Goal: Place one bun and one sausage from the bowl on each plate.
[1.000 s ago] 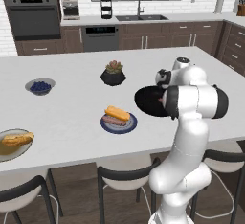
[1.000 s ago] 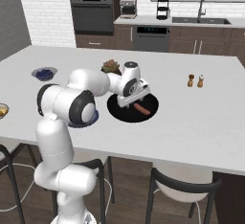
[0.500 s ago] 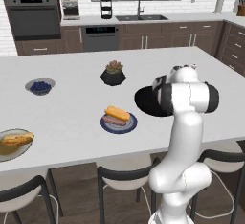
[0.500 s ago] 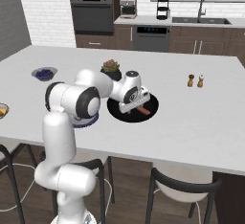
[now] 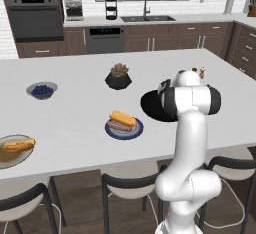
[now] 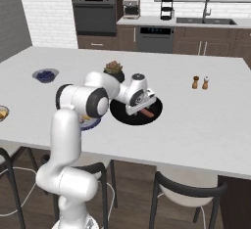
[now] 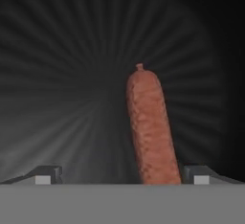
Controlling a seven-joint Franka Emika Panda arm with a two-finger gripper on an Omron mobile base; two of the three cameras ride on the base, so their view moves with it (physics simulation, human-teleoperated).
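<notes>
Glossy white rounded arm point(image 5: 189, 143) with dark joint bands, small dark fingertips point(image 7: 44, 173).

In the left base view, the bowl point(image 5: 150, 104) sits right of centre on the table point(image 5: 75, 103), with a plate point(image 5: 124, 128) holding a bun point(image 5: 122, 118) and sausage point(image 5: 119, 126) to its lower left. A second plate point(image 5: 10, 155) with a bun point(image 5: 18, 144) lies at the left edge. A plant pot point(image 5: 118, 76) stands above centre, a berry bowl point(image 5: 41, 89) upper left. In the hand view, a sausage point(image 7: 150, 127) lies in the bowl, right of centre, between the end effector point(image 7: 122, 174) tips.
</notes>
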